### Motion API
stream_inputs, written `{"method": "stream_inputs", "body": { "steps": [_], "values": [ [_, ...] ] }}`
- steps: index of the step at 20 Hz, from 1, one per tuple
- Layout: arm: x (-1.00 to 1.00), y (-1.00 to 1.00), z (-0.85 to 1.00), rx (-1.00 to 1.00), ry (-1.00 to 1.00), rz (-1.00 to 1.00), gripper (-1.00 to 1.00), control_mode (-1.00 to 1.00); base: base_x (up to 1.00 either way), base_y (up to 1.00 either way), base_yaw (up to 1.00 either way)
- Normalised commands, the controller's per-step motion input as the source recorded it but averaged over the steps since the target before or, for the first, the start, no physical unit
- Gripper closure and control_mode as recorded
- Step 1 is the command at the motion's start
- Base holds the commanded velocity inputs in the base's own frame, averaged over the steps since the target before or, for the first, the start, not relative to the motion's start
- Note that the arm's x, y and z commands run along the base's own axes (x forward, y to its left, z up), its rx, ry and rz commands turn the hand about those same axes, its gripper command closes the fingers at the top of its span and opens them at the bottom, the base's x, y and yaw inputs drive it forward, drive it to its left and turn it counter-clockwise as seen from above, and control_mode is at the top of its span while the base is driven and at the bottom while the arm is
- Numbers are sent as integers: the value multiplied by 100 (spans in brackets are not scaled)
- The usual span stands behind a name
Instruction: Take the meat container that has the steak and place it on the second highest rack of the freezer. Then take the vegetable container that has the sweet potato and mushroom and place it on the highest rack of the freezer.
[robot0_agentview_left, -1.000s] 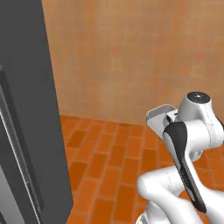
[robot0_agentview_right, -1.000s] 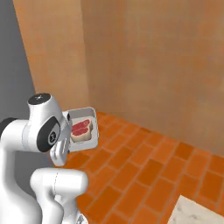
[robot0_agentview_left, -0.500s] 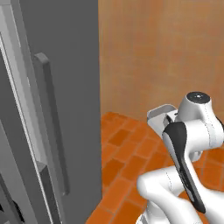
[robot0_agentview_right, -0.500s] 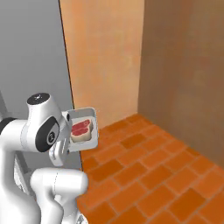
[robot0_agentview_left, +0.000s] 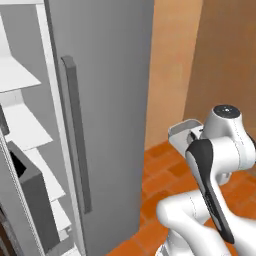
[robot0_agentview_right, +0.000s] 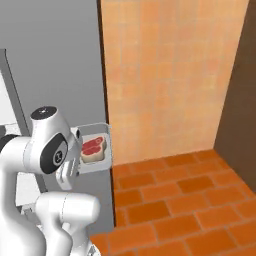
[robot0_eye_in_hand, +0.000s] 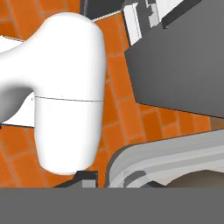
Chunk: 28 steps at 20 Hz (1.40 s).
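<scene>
Freezer (robot0_agentview_left: 105, 100) on the left, its compartment open, white shelves (robot0_agentview_left: 20, 75) showing beside the long handle (robot0_agentview_left: 77, 135). To the right, the arm holds the tray (robot0_agentview_right: 95, 148) up by its rim, gripper clamped on it, right in front of the grey door. The steak (robot0_agentview_right: 94, 146) lies inside the tray. Beyond: orange brick floor (robot0_agentview_right: 180, 200) and tan wall (robot0_agentview_right: 165, 75).

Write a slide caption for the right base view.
Robot arm carries the grey meat container with the steak beside the grey freezer, above an orange brick floor.
</scene>
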Motion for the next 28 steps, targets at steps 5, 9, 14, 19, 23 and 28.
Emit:
{"method": "stream_inputs", "body": {
  "steps": [5, 9, 14, 19, 23, 28],
  "values": [
    [0, 0, 0, 0, 0, 0, 100, 100, 29, -25, 66],
    [0, 0, 0, 0, 0, 0, 100, 100, 0, -3, 65],
    [0, 0, 0, 0, 0, 0, 100, 100, 10, -6, 57],
    [0, 0, 0, 0, 0, 0, 100, 100, 29, -5, 46],
    [0, 0, 0, 0, 0, 0, 100, 100, 37, -4, 43],
    [0, 0, 0, 0, 0, 0, 100, 100, 43, -12, 40]
  ]
}}
